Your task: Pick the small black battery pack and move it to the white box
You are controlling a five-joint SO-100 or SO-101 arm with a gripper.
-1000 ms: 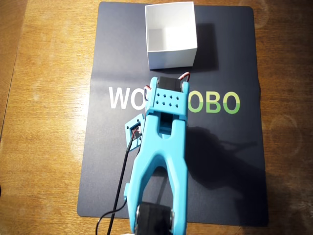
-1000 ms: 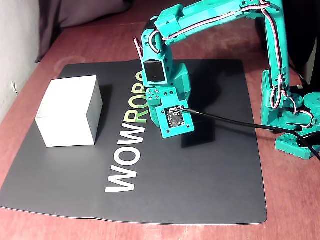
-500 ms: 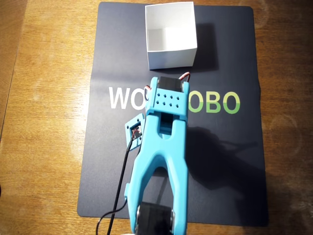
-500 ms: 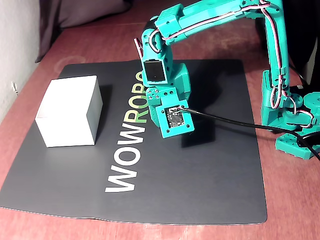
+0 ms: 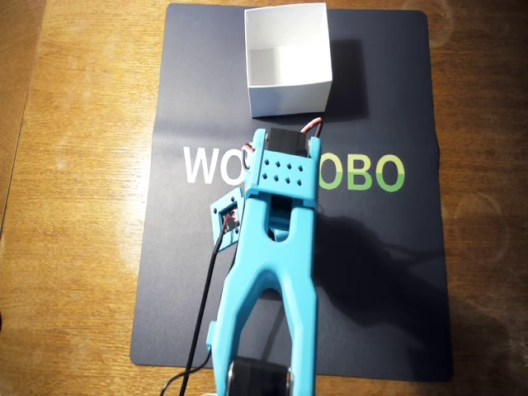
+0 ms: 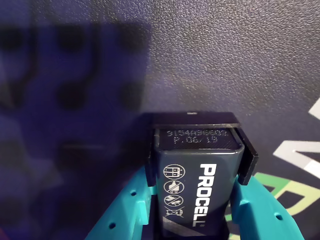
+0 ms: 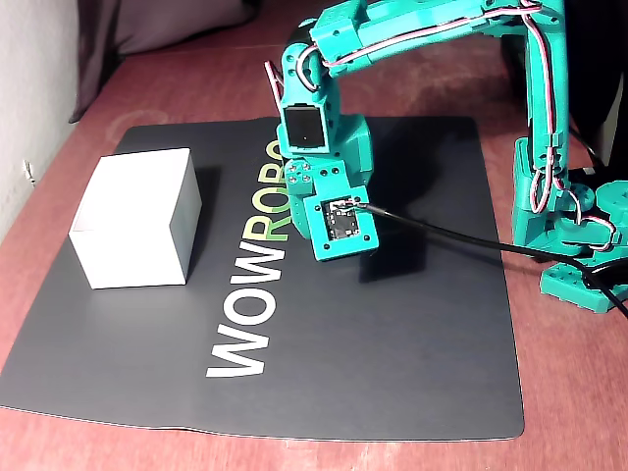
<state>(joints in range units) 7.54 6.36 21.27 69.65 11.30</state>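
A dark mat [image 5: 371, 272] lies flat on the wooden bench [image 5: 82, 206], filling most of the overhead view from 12 to 6 o'clock. White and green "WOWROBO" lettering [image 7: 250, 324] runs across its middle. In the fixed view, grey fabric [image 7: 167, 25] sits at about 11 o'clock.

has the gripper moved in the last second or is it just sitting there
Yes. In the fixed view the gripper sits higher against the WOWROBO lettering on the mat than before, so it has risen slightly, with the battery pack clamped between its fingers.
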